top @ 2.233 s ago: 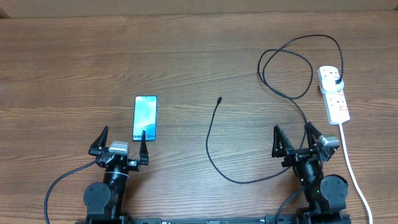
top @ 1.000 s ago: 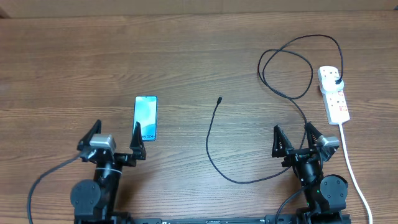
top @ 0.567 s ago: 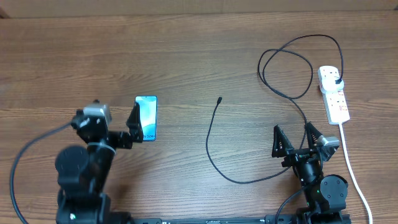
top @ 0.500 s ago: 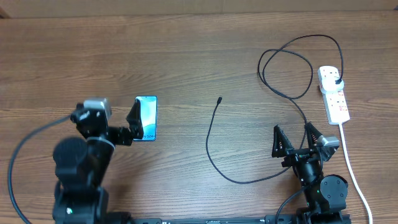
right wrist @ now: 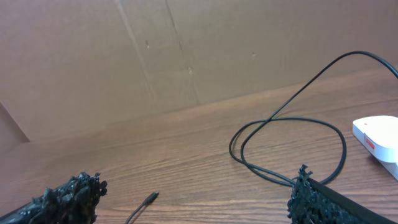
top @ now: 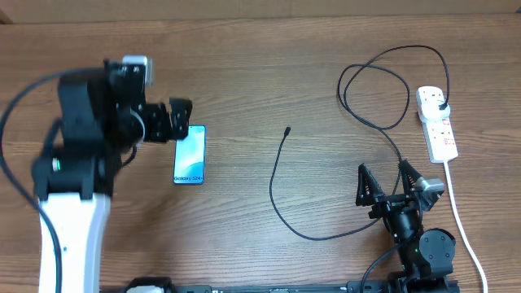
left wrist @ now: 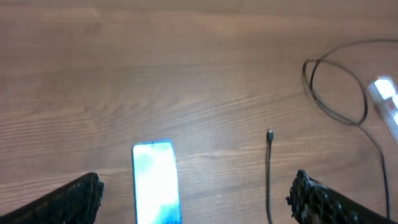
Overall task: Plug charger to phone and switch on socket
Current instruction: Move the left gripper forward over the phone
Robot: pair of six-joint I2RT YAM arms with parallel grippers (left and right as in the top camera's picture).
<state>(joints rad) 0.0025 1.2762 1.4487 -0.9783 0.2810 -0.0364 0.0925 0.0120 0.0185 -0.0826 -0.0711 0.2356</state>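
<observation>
Light is soft and even across the wooden surface [top: 269,73], falling from above with no hot spots. The charger [top: 272,183] casts barely a shadow. In the overhead view the left arm [top: 81,155] looms large and slightly smeared (it sits close to the lens). The left wrist view is soft throughout: the phone [left wrist: 155,180] glows pale and washed out, its text unreadable, and the socket [left wrist: 385,99] at the right edge is a blur. The right wrist view is crisper, with clear wood grain, though the fingertips [right wrist: 68,196] of the right tool [right wrist: 194,186] read as dark, rough-textured shapes.
</observation>
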